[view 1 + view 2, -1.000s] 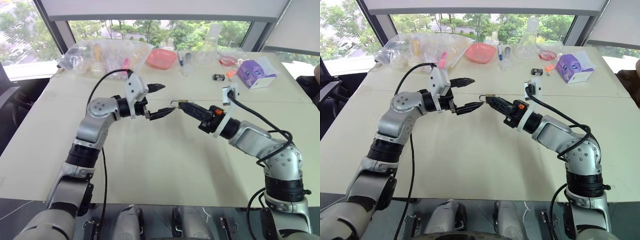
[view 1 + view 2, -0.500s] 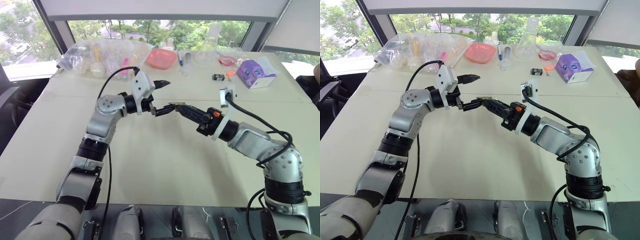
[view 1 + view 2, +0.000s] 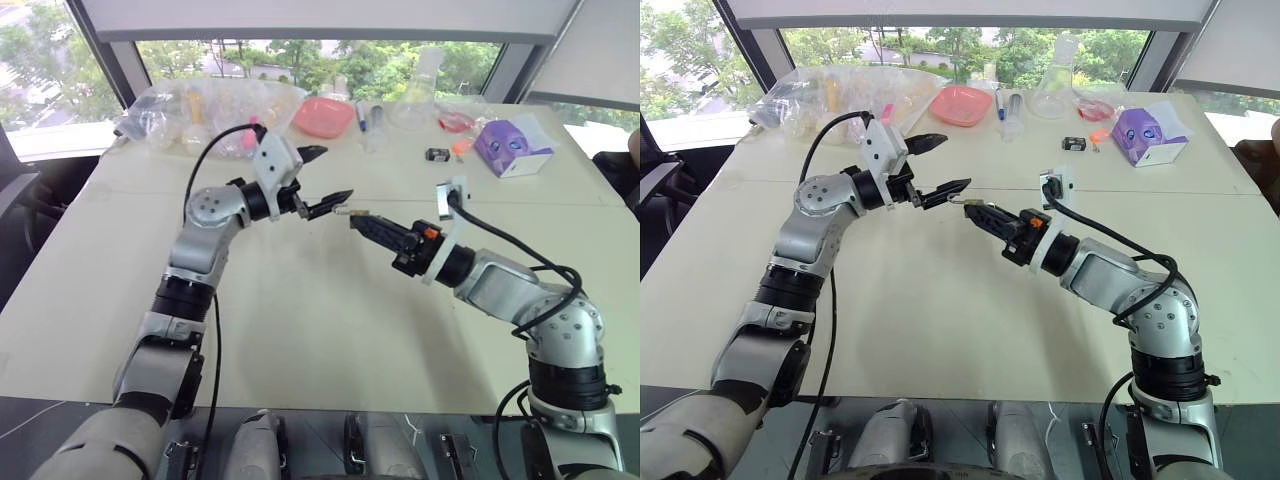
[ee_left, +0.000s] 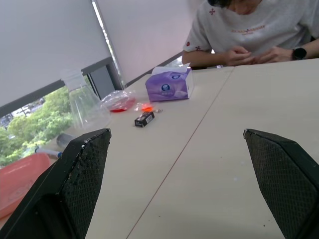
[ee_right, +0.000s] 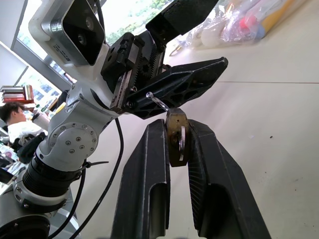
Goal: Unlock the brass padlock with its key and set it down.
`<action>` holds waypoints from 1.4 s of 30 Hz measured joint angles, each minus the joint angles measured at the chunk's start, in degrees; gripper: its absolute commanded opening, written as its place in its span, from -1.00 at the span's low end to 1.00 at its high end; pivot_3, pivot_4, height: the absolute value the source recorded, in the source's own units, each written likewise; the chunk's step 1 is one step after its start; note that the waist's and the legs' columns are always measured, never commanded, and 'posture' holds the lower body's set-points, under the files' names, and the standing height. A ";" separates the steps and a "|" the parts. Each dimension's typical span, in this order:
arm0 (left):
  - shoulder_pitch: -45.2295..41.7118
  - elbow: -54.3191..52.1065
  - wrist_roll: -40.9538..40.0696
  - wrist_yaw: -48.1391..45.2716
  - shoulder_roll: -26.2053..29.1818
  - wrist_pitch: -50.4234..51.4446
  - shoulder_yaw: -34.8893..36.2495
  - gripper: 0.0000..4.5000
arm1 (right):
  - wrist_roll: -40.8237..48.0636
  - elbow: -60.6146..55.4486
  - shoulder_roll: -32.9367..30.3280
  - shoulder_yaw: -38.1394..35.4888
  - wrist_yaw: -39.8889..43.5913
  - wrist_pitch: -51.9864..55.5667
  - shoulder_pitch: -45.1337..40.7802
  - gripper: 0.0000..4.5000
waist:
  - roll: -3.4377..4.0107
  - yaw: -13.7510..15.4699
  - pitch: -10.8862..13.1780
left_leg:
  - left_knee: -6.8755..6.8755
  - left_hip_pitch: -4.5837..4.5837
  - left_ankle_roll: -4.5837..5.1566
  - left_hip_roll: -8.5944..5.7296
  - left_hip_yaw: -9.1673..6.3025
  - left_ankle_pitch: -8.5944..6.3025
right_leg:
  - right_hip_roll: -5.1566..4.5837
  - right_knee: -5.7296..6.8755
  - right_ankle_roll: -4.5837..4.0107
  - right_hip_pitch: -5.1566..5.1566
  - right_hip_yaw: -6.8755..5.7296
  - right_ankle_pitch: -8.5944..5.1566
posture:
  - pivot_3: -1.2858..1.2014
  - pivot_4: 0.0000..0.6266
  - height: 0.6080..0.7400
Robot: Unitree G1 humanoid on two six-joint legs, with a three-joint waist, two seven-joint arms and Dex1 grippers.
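Observation:
My right gripper [image 3: 354, 219] is shut on the brass padlock [image 5: 175, 135], a small gold body pinched upright between its two fingertips above the middle of the table [image 3: 300, 330]. The thin silvery shackle [image 5: 156, 101] sticks out towards the left gripper and lies just clear of that gripper's lower finger [image 5: 192, 84]. My left gripper [image 3: 324, 177] is open, just left of and slightly above the padlock, with nothing between its fingers. I cannot make out the key.
Along the far edge stand clear bags of bottles [image 3: 205, 110], a pink bowl [image 3: 322, 116], a glass flask [image 3: 415, 98], a small black-and-white box [image 3: 437, 154] and a purple tissue box [image 3: 512, 146]. A person [image 4: 259, 25] sits at the table's far right.
The left gripper has tilted up a little, so its lower finger now points over the padlock instead of level at the shackle. The right gripper has kept its grip and place.

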 measured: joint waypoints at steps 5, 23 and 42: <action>4.65 -2.31 0.25 -1.01 3.53 3.79 -0.40 0.96 | 0.44 1.64 1.34 -1.09 -2.04 -0.69 -0.04 -1.00 | 0.01 -0.30 0.00 | -0.02 0.03 -0.03 0.04 0.01 0.02 | 0.02 0.04 0.00 -0.02 0.01 0.00 | 0.03 -0.52 0.99; 22.23 -32.46 -20.19 1.86 15.61 41.89 9.23 0.96 | -10.03 32.47 7.44 -1.70 -7.59 4.32 -10.42 -1.00 | 0.09 -0.23 0.06 | -0.04 0.02 -0.13 0.06 -0.09 0.07 | -0.01 0.07 0.00 -0.07 0.08 0.00 | 0.03 -0.52 0.99; 30.29 -36.66 -21.93 8.14 15.14 42.32 10.57 1.00 | -23.39 4.77 -11.82 -3.05 12.16 7.90 9.64 0.91 | 0.10 -0.33 0.07 | -0.09 0.08 0.20 0.04 -0.13 -0.13 | -0.01 0.00 -0.01 -0.03 0.08 0.00 | 0.03 -0.52 0.99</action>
